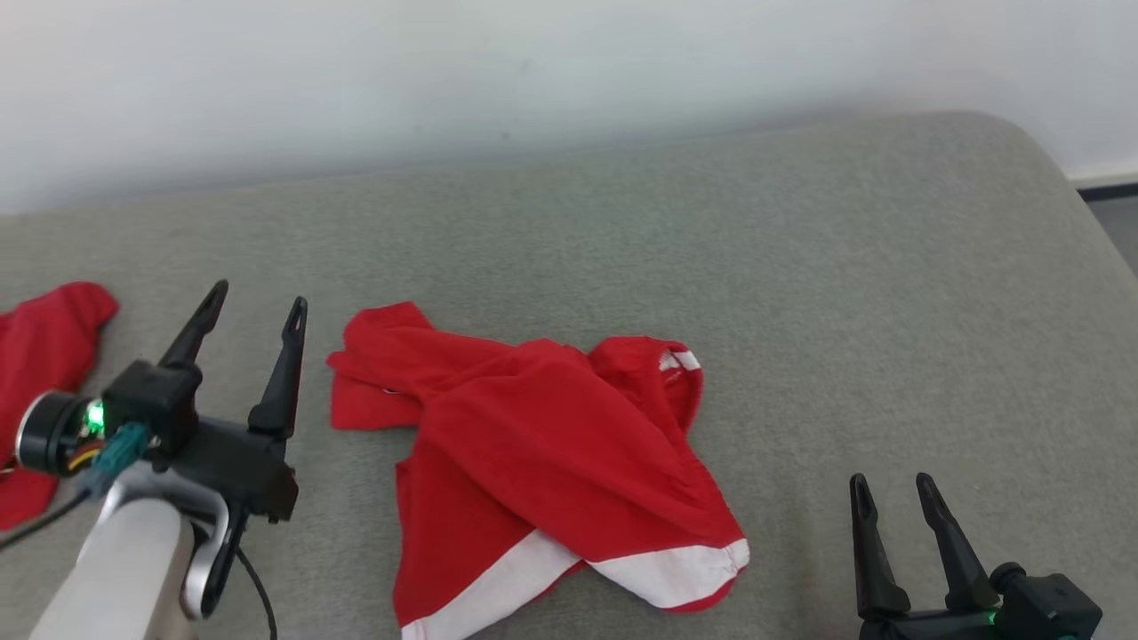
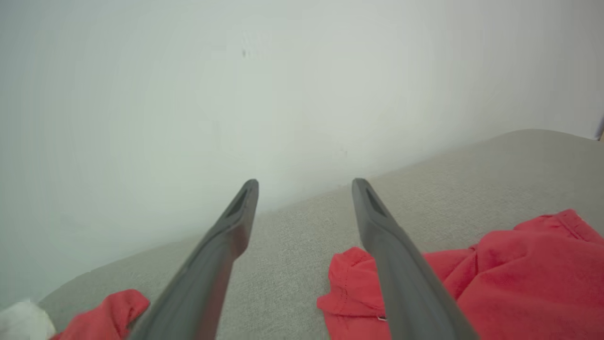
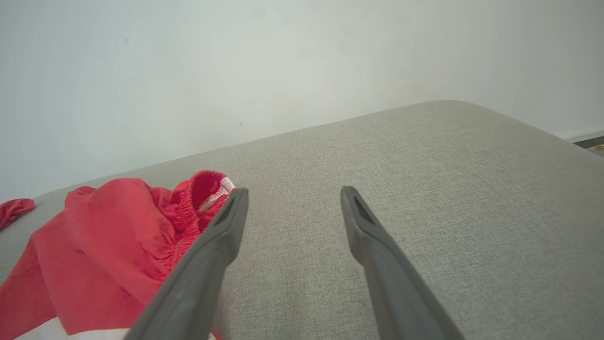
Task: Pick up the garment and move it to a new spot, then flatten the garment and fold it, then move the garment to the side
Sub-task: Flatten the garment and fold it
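A red garment (image 1: pixel 533 453) with white hem bands lies crumpled in the middle of the grey cushioned surface (image 1: pixel 800 267). It looks like a pair of shorts, with the elastic waistband and a white label at its far right. My left gripper (image 1: pixel 258 298) is open just left of the garment, with nothing between its fingers. In the left wrist view the garment (image 2: pixel 509 278) lies to the right of the left gripper (image 2: pixel 304 184). My right gripper (image 1: pixel 892 484) stands open at the lower right, apart from the cloth. In the right wrist view the garment (image 3: pixel 104 236) lies left of the right gripper (image 3: pixel 292 191).
A second red cloth (image 1: pixel 40 373) lies at the far left edge of the surface, also seen as the red cloth (image 2: pixel 101 314) in the left wrist view. A pale wall (image 1: pixel 533 71) runs behind. The cushion's rounded right end drops to dark floor (image 1: pixel 1116 222).
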You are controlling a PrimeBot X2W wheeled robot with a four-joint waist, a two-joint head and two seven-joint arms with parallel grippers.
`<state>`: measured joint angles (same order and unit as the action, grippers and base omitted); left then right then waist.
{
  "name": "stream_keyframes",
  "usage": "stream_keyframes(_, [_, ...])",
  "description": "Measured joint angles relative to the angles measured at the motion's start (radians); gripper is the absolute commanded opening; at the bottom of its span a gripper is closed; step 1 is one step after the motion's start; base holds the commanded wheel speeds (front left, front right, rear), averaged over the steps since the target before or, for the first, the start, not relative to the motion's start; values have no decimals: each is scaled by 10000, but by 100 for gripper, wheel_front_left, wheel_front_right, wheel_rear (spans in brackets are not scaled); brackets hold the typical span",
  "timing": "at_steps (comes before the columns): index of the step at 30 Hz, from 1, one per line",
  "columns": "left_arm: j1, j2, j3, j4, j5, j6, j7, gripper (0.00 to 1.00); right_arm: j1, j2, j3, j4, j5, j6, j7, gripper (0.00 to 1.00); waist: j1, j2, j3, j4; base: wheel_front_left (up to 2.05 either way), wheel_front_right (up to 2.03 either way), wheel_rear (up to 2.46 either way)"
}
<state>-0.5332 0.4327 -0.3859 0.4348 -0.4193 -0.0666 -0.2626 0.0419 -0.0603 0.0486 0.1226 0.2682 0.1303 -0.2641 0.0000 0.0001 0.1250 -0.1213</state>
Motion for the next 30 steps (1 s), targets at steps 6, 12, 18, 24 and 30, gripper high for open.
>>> stream_keyframes(6, [1290, -165, 763, -1494, 115, 587, 0, 100, 159, -48, 12, -59, -12, 0, 0, 100, 0, 0, -344, 594, 0, 0, 0])
stream_keyframes(12, [2530, -514, 1467, -2518, 316, 920, 0, 100, 296, -127, 73, -31, -44, 0, 0, 100, -1, -1, -736, 995, 0, 0, 0])
stream_keyframes(18, [3941, -1001, 2192, -3363, 612, 1166, 0, 100, 502, -247, 144, -52, -44, 0, 0, 100, -2, -1, -1192, 1334, 0, 0, 0])
stream_keyframes(24, [4940, -1333, 2800, -3883, 945, 1104, 0, 100, 703, -391, 134, -71, -42, 0, 0, 100, -2, -1, -1504, 1541, 0, 0, 0])
stream_keyframes(30, [5772, -1896, 3363, -4251, 1106, 966, 0, 100, 848, -418, 167, -29, -42, 0, 0, 100, -2, -1, -1679, 1594, 0, 0, 0])
